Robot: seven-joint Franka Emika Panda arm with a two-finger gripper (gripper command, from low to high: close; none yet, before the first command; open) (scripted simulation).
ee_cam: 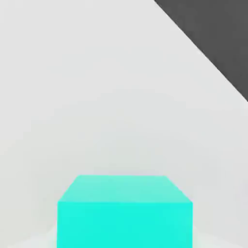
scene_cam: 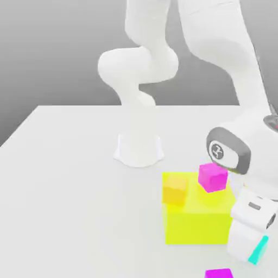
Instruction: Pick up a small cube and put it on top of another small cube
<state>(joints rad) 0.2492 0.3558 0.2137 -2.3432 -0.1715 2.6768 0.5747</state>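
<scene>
Left to right in the exterior view, a yellow block point(scene_cam: 198, 228) stands on the bench point(scene_cam: 81, 190), an orange cube point(scene_cam: 175, 191) at its top's left edge, a magenta cube point(scene_cam: 213, 177) near the right. Beside the block's right front corner, the fingers point(scene_cam: 242, 244) clench the cyan cube point(scene_cam: 259, 250), one face square to the hand's camera; its long axis is unclear. The arm's round emblem point(scene_cam: 217, 151) is too small to read.

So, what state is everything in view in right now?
end effector: shut on the small cyan cube
large yellow block: flat on the white table
small orange cube: on the block
small magenta cube: on the block
</scene>
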